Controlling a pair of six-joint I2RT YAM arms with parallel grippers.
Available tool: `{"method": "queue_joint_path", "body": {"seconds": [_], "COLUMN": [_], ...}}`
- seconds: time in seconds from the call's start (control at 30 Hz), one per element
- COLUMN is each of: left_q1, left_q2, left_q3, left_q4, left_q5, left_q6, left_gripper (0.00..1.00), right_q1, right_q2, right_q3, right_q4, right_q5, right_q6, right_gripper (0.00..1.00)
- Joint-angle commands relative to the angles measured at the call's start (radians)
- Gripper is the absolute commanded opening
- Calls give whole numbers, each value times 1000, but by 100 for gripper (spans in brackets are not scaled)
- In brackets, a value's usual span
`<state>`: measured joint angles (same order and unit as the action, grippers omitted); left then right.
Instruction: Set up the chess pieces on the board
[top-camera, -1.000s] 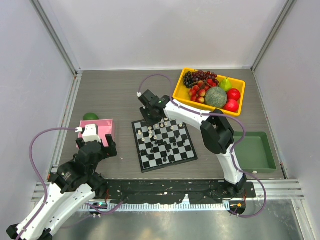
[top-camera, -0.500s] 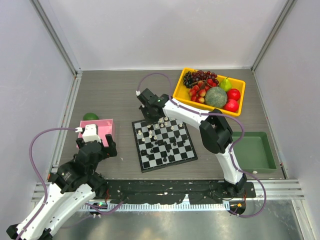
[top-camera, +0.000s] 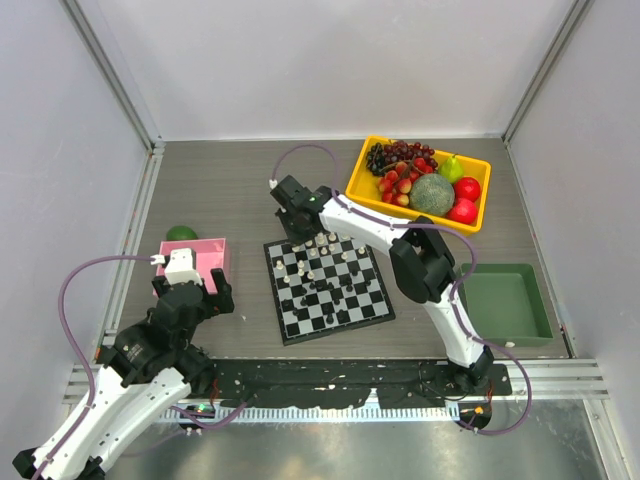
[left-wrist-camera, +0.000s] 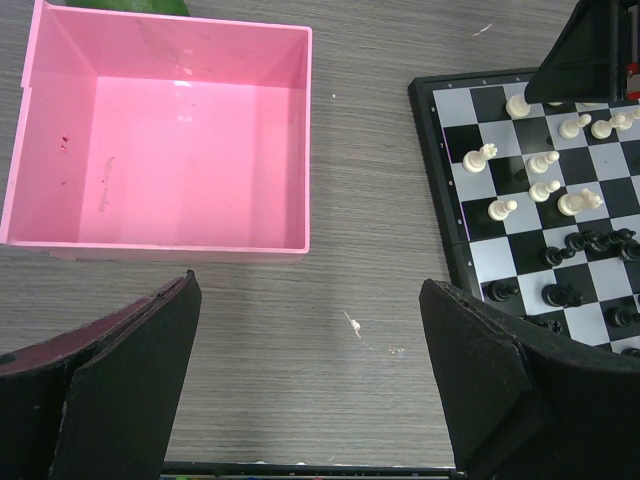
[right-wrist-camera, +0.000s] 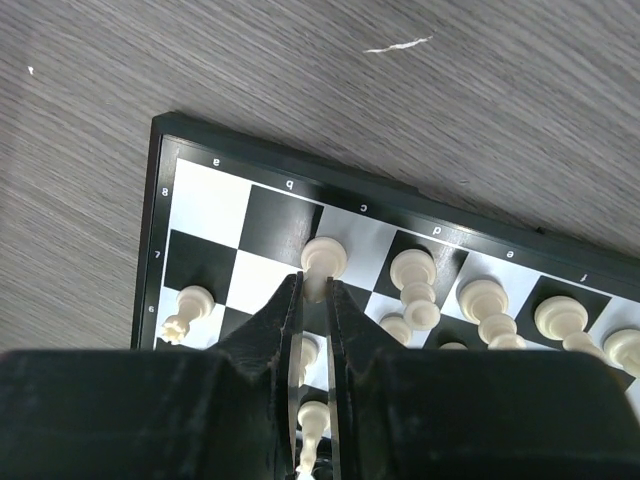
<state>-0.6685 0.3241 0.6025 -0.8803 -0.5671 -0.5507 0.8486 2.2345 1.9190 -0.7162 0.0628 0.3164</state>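
Observation:
The chessboard (top-camera: 375, 300) lies at the table's middle with white and black chess pieces (top-camera: 325, 285) scattered over it. My right gripper (top-camera: 303, 232) is over the board's far-left corner. In the right wrist view its jaws (right-wrist-camera: 314, 285) are shut on a white piece (right-wrist-camera: 325, 262) that stands about on squares b and c of the board's (right-wrist-camera: 205, 190) outer rows. Other white pieces (right-wrist-camera: 415, 270) stand next to it. My left gripper (left-wrist-camera: 310, 390) is open and empty over bare table, between the pink tray (left-wrist-camera: 170, 150) and the board's left edge (left-wrist-camera: 478, 255).
The pink tray (top-camera: 205, 258) is empty, with a green fruit (top-camera: 181, 233) behind it. A yellow bin (top-camera: 360, 175) of fruit stands at the back right, close to the right arm. An empty green tray (top-camera: 510, 305) sits at the right.
My right gripper has shifted a little toward the board's far-left corner and has closed on the white piece. The left arm has not moved.

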Motion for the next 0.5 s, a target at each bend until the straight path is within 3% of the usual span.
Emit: {"method": "queue_joint_path", "body": {"seconds": [0.0,0.47], "left_q1": [-2,-3], "left_q2": [-7,-7], "left_q3": [-1,-1], "left_q4": [38,38], "left_q5": [-16,-16], "left_q6": [-11,-9], "left_gripper": [99,99], "right_q1": [-3,-11], "right_q2": [-13,-1], "right_q3": [20,28], "right_q4": [-2,-6], "right_q5": [28,42], "right_q6": [3,3], "right_gripper": [15,18]}}
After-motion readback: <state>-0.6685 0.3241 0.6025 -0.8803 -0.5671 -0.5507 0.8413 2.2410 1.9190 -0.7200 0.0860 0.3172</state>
